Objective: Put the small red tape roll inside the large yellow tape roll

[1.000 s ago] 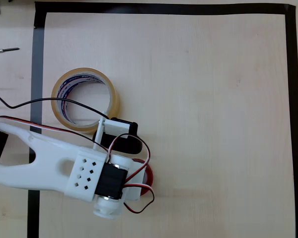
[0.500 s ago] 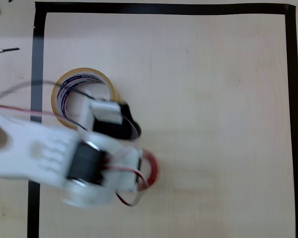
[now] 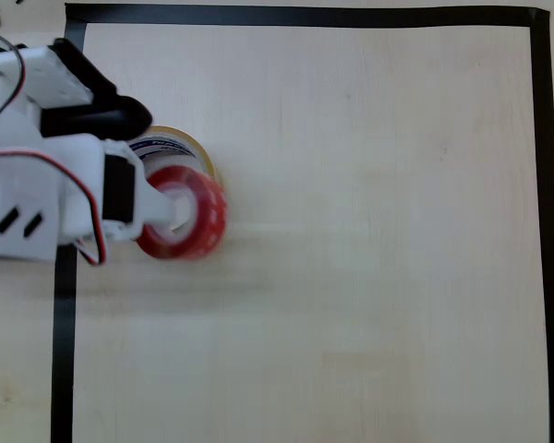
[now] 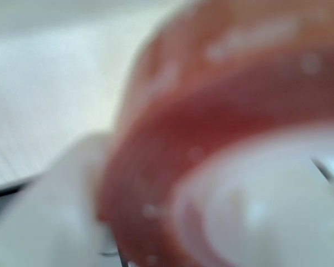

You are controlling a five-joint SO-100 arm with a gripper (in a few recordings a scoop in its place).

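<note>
End effector [image 3: 171, 214] from the left, clamped on small red tape roll [image 3: 198, 221] above large yellow tape roll [image 3: 186, 143]

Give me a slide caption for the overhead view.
Gripper carries the small red tape roll over the large yellow tape roll.

The small red tape roll [image 3: 186, 214], a glossy ring with a white core, sits over the lower right part of the large yellow tape roll [image 3: 196, 150], whose yellowish rim and printed core peek out above it. In the wrist view the red roll [image 4: 211, 128] is a close blur.
</note>
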